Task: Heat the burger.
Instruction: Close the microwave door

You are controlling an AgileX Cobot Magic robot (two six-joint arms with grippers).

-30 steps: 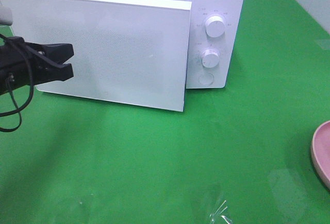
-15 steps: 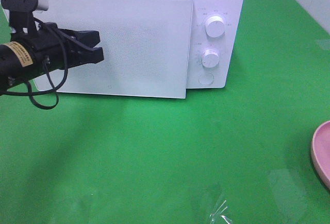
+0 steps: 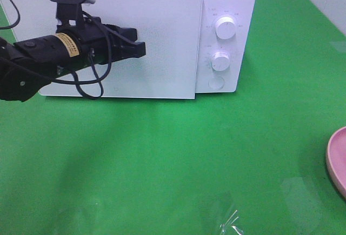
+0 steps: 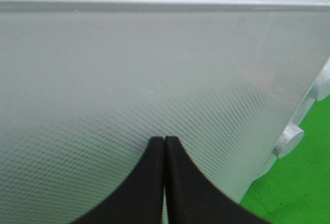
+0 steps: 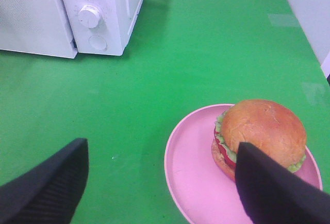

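Note:
The burger (image 5: 260,128), with a golden bun, lettuce and tomato, sits on a pink plate (image 5: 191,177) on the green table. It shows only in the right wrist view. My right gripper (image 5: 161,147) hangs open above the table beside the plate, one finger (image 5: 273,188) in front of the burger, holding nothing. My left gripper (image 3: 141,48) is shut and empty. Its tips (image 4: 164,140) rest against the front of the white microwave's door (image 3: 162,40), which lies nearly flush with the microwave body (image 3: 232,2).
Two round knobs (image 3: 225,27) (image 3: 220,60) and a round button (image 3: 216,82) sit on the microwave's right panel. The plate's rim (image 3: 336,159) shows at the right edge of the high view. A crumpled bit of clear film (image 3: 230,221) lies near the front.
My left arm has swept to the right across the door's front. The door, which stood ajar a second ago, has swung in against the microwave. The right gripper shows no change.

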